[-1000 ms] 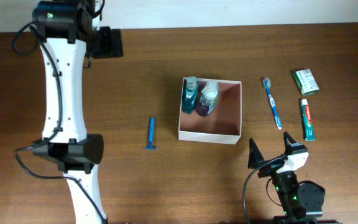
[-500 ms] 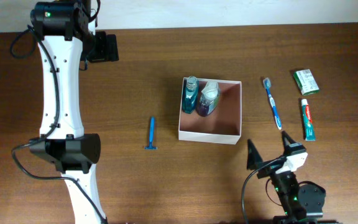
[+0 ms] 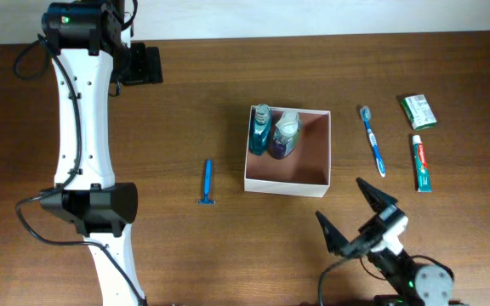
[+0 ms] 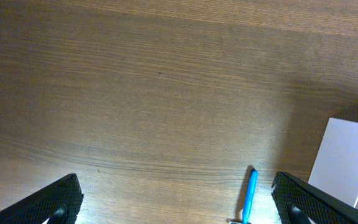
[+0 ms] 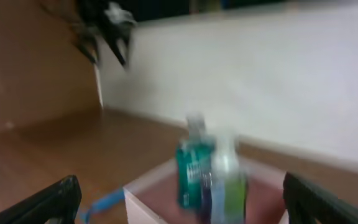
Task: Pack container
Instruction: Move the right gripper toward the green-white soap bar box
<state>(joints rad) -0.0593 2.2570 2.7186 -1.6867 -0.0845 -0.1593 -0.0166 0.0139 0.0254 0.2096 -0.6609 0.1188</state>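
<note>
- Square, shallow, lidless cardboard box [image 3: 286, 184], white outside and pinkish-brown inside, sits mid-way across the dark wooden worktop [image 3: 185, 102].
- Inside the box are a teal plastic bottle with a pale cap [image 3: 261, 127] and a clear bottle with green and purple contents [image 3: 284, 136]. They touch each other in the far-left corner.
- The right wrist view is blurred, but it shows both bottles standing upright in the box.
- A blue plastic razor [image 3: 207, 183] lies on the worktop left of the box, apart from it.
- A blue-and-white toothbrush [image 3: 373, 140] lies right of the box, near it but outside.
- A white, red and green toothpaste tube [image 3: 422, 164] lies further right.
- A small green packet [image 3: 419, 111] sits just behind the tube.
- Right hand [image 3: 351, 212]: released, fingers spread wide, nothing between them. It is near the box's front-right corner and not touching it.
- Left hand [image 4: 178, 202]: released, fingers wide apart, grasping nothing. It is at the far-left of the worktop, well apart from the box.
- The left wrist view shows the razor and a white box wall at its right edge.
</note>
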